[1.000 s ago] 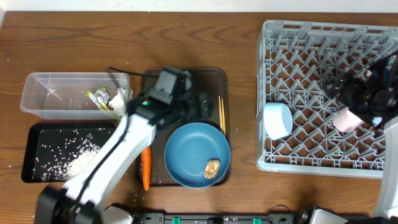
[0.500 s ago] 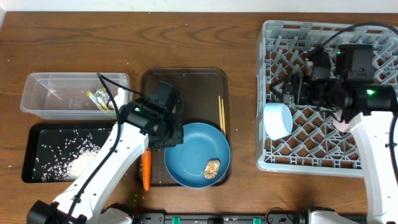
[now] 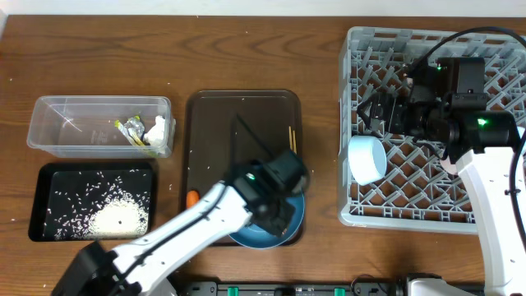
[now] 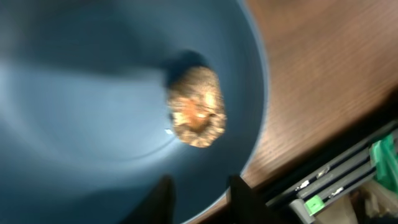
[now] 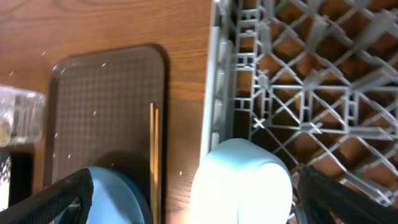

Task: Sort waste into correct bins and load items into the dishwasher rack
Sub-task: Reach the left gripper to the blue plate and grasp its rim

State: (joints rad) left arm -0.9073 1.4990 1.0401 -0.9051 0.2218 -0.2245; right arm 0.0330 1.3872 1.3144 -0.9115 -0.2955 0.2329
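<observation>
- The left tool [image 4: 200, 196] hangs low over the blue plate [image 4: 74, 124]. Its fingers are parted only narrowly, and nothing is seen between them.
- The brown food scrap [image 4: 196, 115] lies on the plate just ahead of the fingertips, near the rim. With so narrow a gap, the scrap could be pushed rather than straddled, and it could be rolled over the rim onto the surface [image 3: 246, 49].
- The plate sits on the front of the dark serving tray [image 3: 214, 123], near the surface's edge, so a downward press could tip or slide it.
- The carrot [image 3: 191, 198] is mostly hidden beneath the left arm and could be swept off unnoticed.
- The right tool [image 5: 199, 202] is spread wide and empty above the dishwasher rack [image 5: 298, 74].
- A pale-blue vessel [image 5: 242, 180], cup or bowl, rests at the rack's left edge and could be knocked out by a finger.
</observation>
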